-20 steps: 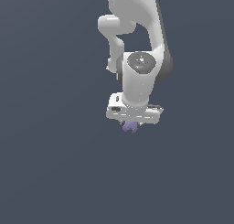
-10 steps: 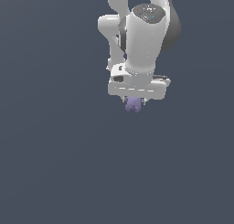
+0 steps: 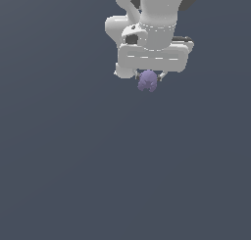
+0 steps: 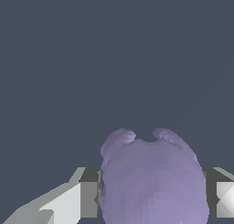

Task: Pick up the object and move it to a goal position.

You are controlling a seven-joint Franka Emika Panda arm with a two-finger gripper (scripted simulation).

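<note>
The fingers point(image 3: 148, 79) were closed on the purple blob point(image 3: 147, 81), which hung under the white arm point(image 3: 153, 36). Picking up looked done. Carrying it to the goal was left; no goal showed.

The object point(image 3: 147, 81) is a pale purple lump with a matte, chalky surface, its rounded lobes smooth and faintly faceted in the wrist view point(image 4: 153, 182). The tool point(image 3: 148, 77) and the arm point(image 3: 157, 18) above it look like smooth white plastic with a soft satin sheen, broken by thin seam lines and dark grey joints. One finger point(image 4: 68, 202) shows flat white and grey faces. The backdrop point(image 3: 59, 160) is an even, matte slate grey with no texture.
</note>
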